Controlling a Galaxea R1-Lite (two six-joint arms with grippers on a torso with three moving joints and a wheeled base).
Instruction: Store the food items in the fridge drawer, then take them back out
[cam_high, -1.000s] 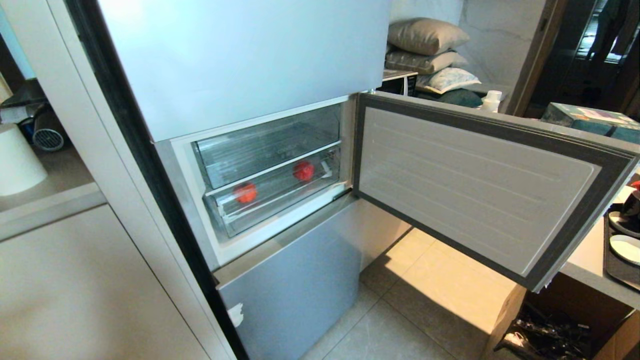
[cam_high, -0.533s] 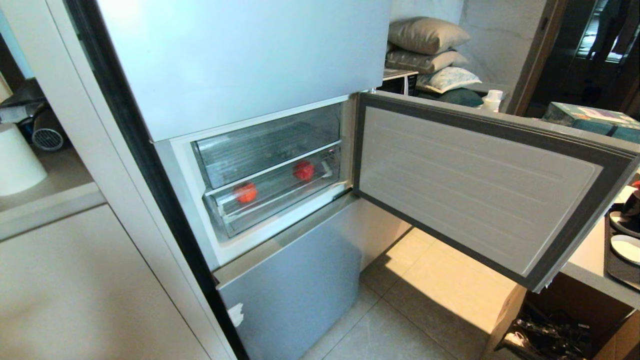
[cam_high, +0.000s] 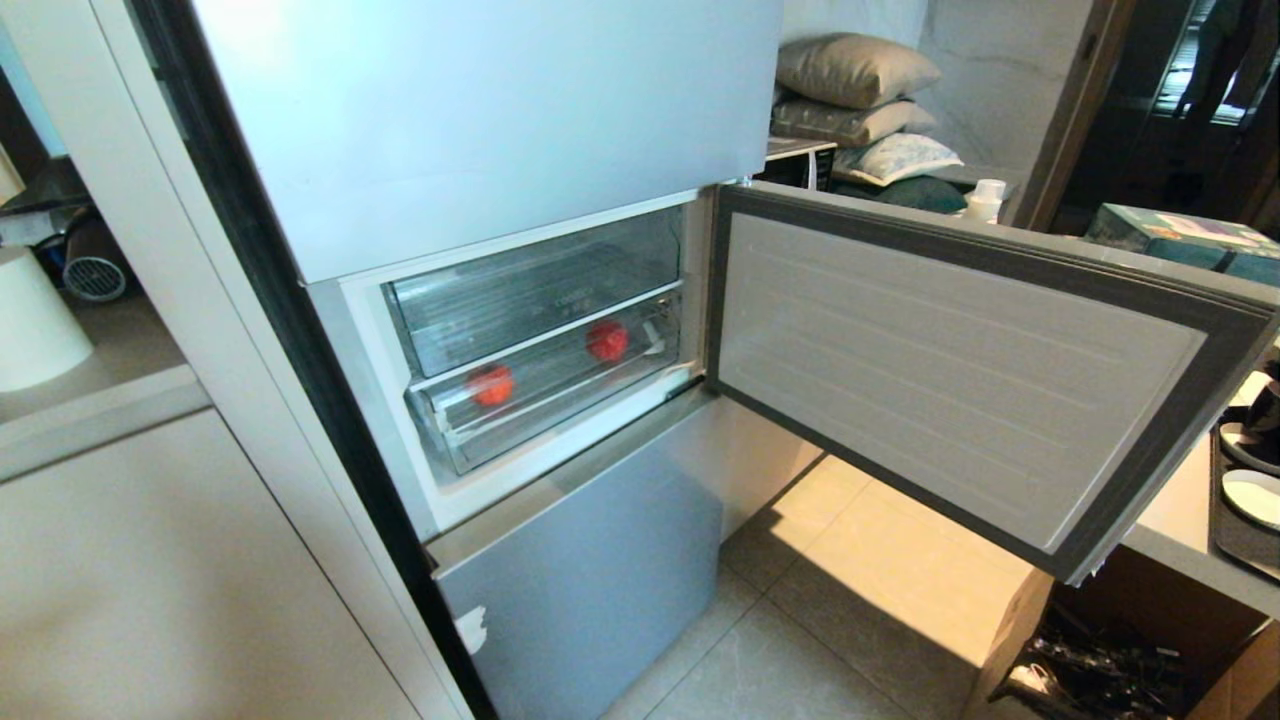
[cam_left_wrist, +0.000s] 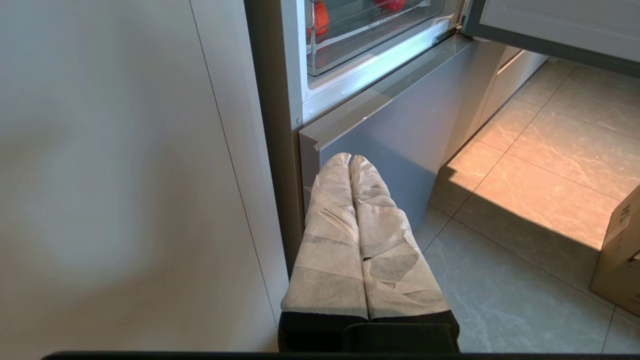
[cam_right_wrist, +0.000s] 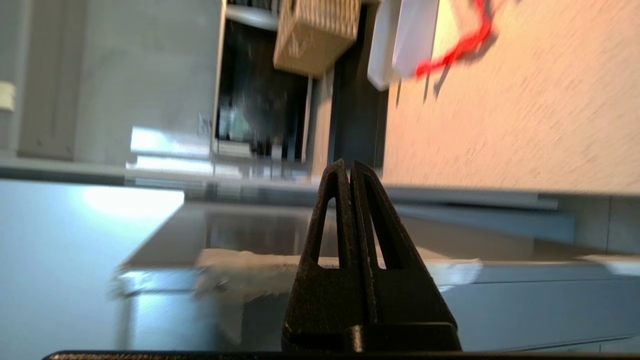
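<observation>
— Where's the fruit?

— Two red fruits sit in the lower clear drawer (cam_high: 560, 385) of the fridge. One fruit (cam_high: 491, 385) is near the drawer's left end, the other fruit (cam_high: 607, 340) further right and deeper in, well apart from the first. The drawer is pushed in.

— And above it?

— A deeper clear bin (cam_high: 535, 295) with faint lettering on its front. The fridge door (cam_high: 960, 370) hangs wide open to the right, over the tiled floor (cam_high: 800, 660).

— What are the robot's hands doing?

— The left hand (cam_left_wrist: 350, 159), its fingers wrapped in pale tape, is pressed shut with nothing in it, low down beside the grey panel (cam_left_wrist: 400, 135) under the open compartment. The right hand (cam_right_wrist: 349, 164) is black, also closed tight and empty. Beyond it I can make out a blurred red ribbon (cam_right_wrist: 457, 47) on a pale surface, and a cardboard box (cam_right_wrist: 315, 35).
</observation>
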